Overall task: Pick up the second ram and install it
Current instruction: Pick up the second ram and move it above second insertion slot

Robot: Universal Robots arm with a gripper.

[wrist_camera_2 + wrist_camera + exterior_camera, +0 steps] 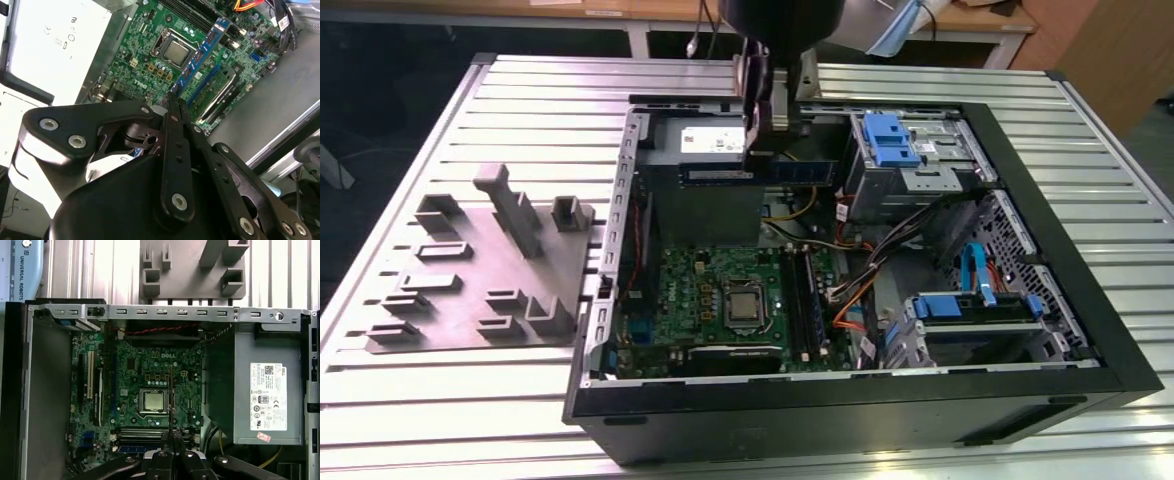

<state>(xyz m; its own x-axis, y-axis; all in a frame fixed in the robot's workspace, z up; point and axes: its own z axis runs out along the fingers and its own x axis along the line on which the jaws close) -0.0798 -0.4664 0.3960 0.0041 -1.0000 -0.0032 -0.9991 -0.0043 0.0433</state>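
Note:
My gripper hangs over the open computer case, shut on the second ram, a long thin dark stick held level above the motherboard. In the second wrist view the fingers pinch the middle of the stick, which reaches out over the green motherboard. Seen from the first wrist view, the ram is a thin edge rising from the gripper across the board, above the long black slots. Another blue stick lies along the slots.
The case lies open on a slatted metal table. A grey fixture plate with plastic blocks sits at the exterior view's left. Drive cages with blue parts and loose cables crowd the case's other side. The processor sits mid-board.

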